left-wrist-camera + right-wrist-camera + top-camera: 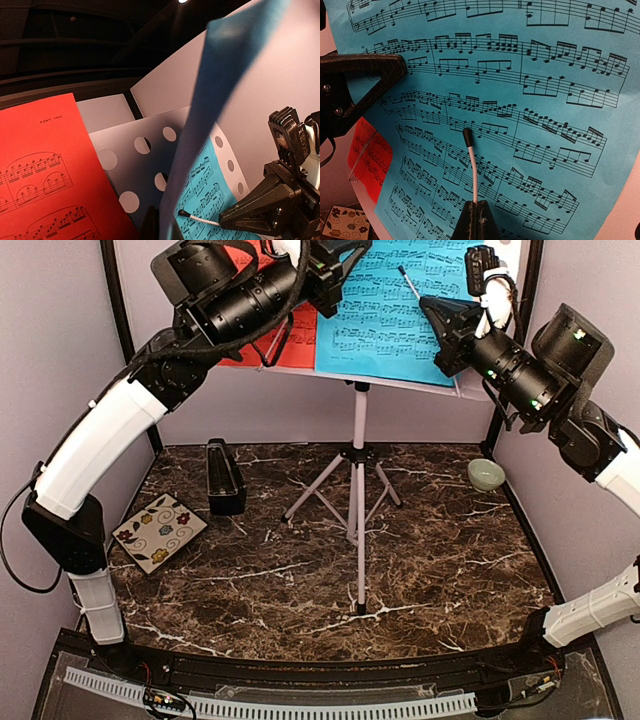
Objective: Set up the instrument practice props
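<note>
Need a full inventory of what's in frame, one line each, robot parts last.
music stand: 1, white, perforated desk on tripod legs, centre of table
red sheet: 1, red, printed music, left side of the stand's desk
blue sheet: 1, blue, printed music, right of the red one
metronome: 1, black, on table left of the stand
stick: 1, white with black tip, lying across the blue sheet
floral tile: 1, pale with flowers, near-left of table
bowl: 1, pale green, far-right of table
table: 1, dark brown marble
left gripper: 1, black, shut on blue sheet's left edge
right gripper: 1, black, shut on stick
</note>
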Robot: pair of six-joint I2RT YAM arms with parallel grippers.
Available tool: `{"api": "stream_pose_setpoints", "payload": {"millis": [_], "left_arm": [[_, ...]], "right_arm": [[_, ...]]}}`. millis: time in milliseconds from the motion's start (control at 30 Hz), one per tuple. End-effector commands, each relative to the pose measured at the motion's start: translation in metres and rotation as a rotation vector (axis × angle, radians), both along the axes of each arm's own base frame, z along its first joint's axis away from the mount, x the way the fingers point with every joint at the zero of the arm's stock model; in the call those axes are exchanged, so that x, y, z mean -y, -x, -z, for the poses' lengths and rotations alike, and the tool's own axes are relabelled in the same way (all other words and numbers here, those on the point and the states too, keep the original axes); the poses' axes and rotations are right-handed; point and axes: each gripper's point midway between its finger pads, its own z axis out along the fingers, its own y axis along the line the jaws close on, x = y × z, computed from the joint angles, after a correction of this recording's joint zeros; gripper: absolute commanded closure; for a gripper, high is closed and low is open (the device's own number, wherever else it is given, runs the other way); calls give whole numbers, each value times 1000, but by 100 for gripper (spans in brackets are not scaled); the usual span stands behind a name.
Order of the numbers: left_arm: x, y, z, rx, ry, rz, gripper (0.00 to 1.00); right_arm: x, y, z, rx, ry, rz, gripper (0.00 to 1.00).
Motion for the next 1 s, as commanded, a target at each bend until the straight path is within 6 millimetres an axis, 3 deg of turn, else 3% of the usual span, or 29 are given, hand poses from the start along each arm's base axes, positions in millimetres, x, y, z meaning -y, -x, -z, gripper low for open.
{"api": "stream_pose_setpoints", "payload": {"millis": [0, 500, 967], "left_arm": [[-7, 13, -22, 84, 43, 27, 100], [16, 21, -19, 125, 56, 129, 100], [1, 21, -29, 113, 70, 126, 100]], "right_arm": [[-4, 6, -13, 46, -16, -43, 100], [-8, 5, -11, 50, -6, -58, 100], [-4, 20, -16, 115, -26, -108, 100]]}}
